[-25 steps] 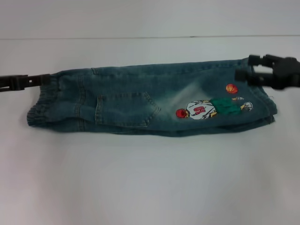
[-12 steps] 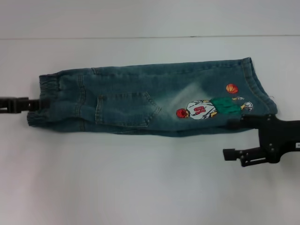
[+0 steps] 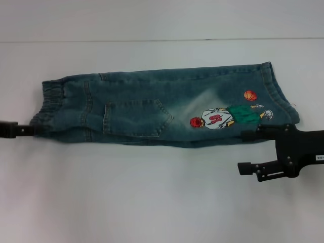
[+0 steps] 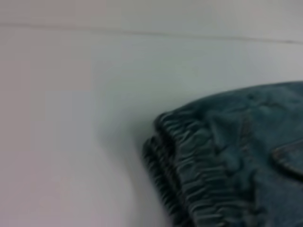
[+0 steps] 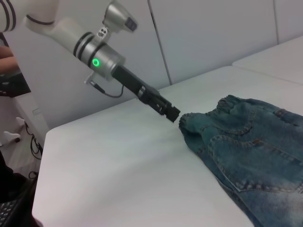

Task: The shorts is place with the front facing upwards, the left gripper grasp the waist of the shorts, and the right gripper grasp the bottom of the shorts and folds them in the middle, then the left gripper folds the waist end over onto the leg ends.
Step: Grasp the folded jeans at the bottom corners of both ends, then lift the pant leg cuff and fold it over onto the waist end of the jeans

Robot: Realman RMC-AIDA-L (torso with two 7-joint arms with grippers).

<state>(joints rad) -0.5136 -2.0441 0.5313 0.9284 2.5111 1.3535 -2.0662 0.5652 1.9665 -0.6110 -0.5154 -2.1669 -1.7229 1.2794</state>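
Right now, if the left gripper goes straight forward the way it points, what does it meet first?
The left gripper points slantwise down at the waist of the shorts; its tip already seems to be at the elastic band's near corner, though contact is unclear.

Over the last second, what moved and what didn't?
Both end effectors came off the far edge of the shorts to the near side: the left end effector now sits at the near corner of the waist, the right end effector open beside the leg ends. The near waist corner smoothed out; otherwise the shorts stayed put.

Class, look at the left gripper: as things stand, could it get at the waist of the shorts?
Probably yes. The left gripper sits right at the near corner of the waist of the shorts, with nothing between them; the right gripper is at the other end.
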